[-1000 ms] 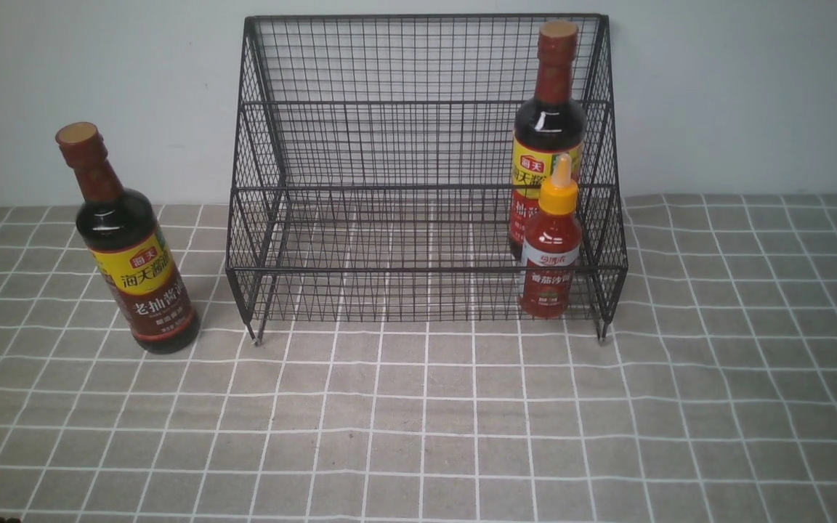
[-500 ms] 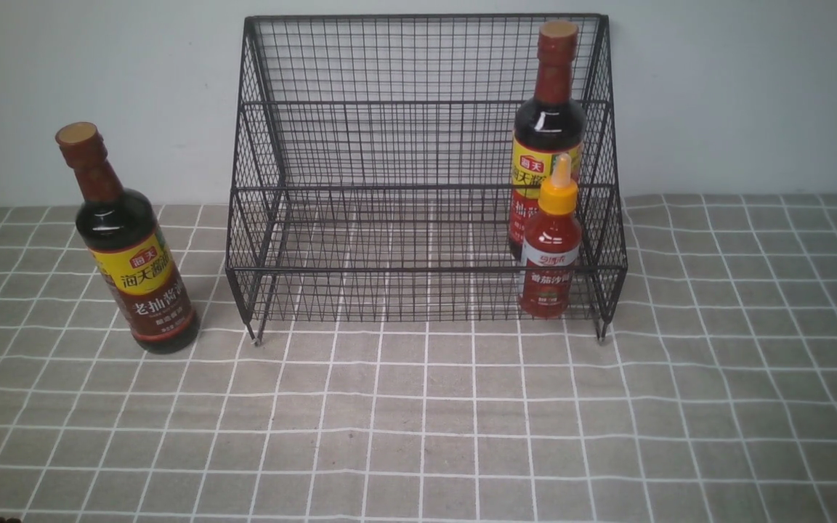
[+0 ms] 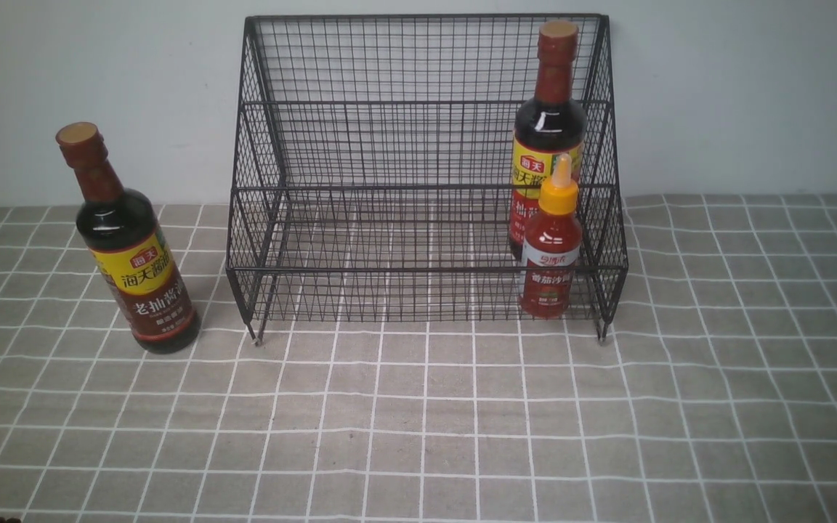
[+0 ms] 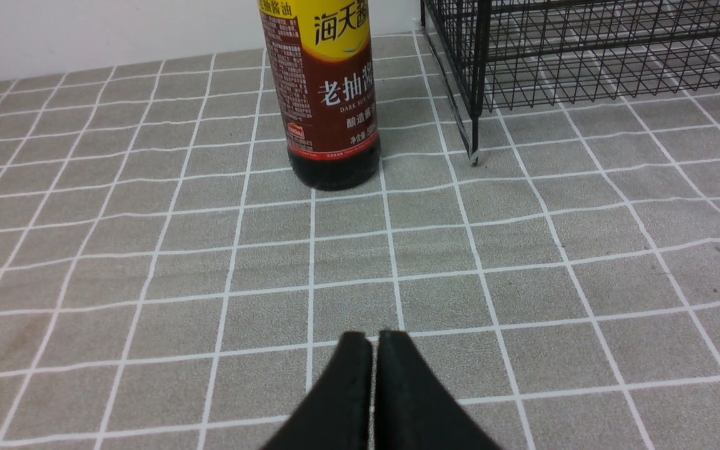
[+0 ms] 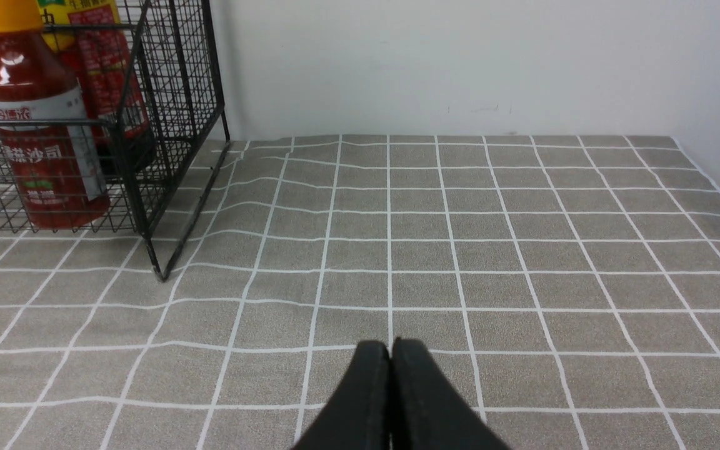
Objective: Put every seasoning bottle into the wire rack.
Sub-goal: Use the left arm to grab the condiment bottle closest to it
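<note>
Both left fingers point(image 4: 342, 390) and right fingers point(image 5: 369, 394) are closed, empty; the unracked soy-sauce bottle point(image 4: 329, 94) reads 海天, "DARK SOY"

Black metal wire rack point(image 3: 418, 187), glossy soy-sauce bottle point(image 3: 117, 225) and red sauce bottle point(image 3: 551, 240) — matt, grainy cloth point(image 3: 462, 421) beneath them; my fingers point(image 4: 347, 387) look matt black.

both end effectors, left point(image 4: 373, 340) and right point(image 5: 390, 347), pressed closed
</note>
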